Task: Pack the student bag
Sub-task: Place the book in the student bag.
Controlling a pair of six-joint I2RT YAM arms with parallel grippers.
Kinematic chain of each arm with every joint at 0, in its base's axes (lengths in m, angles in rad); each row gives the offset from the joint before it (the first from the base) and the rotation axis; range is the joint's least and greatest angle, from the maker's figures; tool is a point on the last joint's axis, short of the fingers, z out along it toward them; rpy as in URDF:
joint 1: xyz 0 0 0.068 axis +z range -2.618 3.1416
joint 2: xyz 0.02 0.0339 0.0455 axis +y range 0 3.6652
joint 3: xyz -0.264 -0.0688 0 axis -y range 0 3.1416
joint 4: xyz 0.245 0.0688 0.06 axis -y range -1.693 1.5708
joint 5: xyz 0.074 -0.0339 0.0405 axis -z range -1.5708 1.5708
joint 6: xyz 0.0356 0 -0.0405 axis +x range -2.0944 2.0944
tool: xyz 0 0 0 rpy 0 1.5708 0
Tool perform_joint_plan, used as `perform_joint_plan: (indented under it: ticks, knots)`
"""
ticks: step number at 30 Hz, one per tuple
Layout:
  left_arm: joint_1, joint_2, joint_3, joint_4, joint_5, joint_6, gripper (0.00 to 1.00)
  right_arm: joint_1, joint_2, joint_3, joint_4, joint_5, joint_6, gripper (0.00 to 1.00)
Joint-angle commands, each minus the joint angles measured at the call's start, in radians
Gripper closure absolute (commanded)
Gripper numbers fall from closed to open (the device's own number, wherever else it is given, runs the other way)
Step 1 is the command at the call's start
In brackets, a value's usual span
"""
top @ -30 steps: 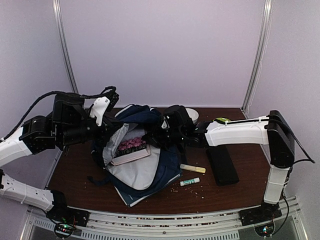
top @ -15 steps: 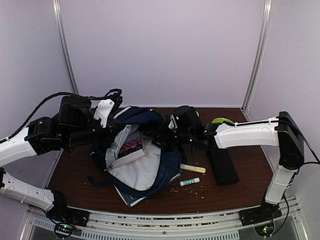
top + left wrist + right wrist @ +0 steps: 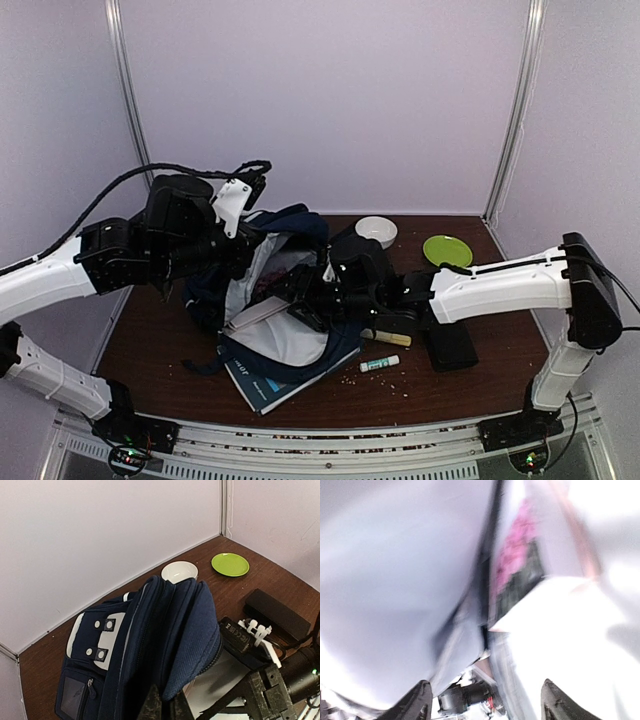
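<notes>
The student bag [image 3: 300, 225] is navy with a pale lining and lies open in the middle of the table. My left gripper [image 3: 165, 706] is shut on the edge of its top flap [image 3: 197, 630] and holds that flap raised. A book with a pink flowered cover [image 3: 268, 288] rests tilted inside the bag's opening. My right gripper [image 3: 292, 297] reaches into that opening from the right. Its jaws stand open with nothing between them. In the right wrist view, which is blurred, the pink cover [image 3: 517, 555] lies ahead of the right gripper [image 3: 485, 689].
A white-and-green glue stick [image 3: 380, 364] and a yellow stick [image 3: 386, 338] lie right of the bag. A flat black case [image 3: 450, 345] lies under the right forearm. A white bowl [image 3: 376, 230] and a green plate [image 3: 447, 250] stand at the back right.
My right gripper has opened, letting go of the book, and moved left and nearer into the bag's mouth. My left gripper has lifted the flap higher and to the right. The book tilted deeper inside.
</notes>
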Motion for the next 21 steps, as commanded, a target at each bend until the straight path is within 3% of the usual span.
perform_joint_plan:
  ticks: [1,4,6,14,21]
  knots:
    - [-0.003,-0.025,0.086,0.193,-0.014,-0.013,1.0,0.007,-0.013,-0.008,-0.09,0.2,0.069,0.22]
    - [-0.003,-0.026,0.095,0.203,0.014,-0.011,1.0,0.004,-0.006,-0.024,-0.114,0.264,0.096,0.09]
    - [-0.003,-0.025,0.099,0.206,0.039,-0.013,1.0,-0.009,0.019,-0.008,-0.121,0.264,0.103,0.07]
    - [-0.008,-0.018,0.109,0.219,0.099,-0.031,1.0,-0.04,0.111,0.076,-0.148,0.294,0.143,0.07]
    - [-0.019,0.001,0.12,0.225,0.118,-0.039,1.0,-0.057,0.196,0.16,-0.158,0.302,0.147,0.14]
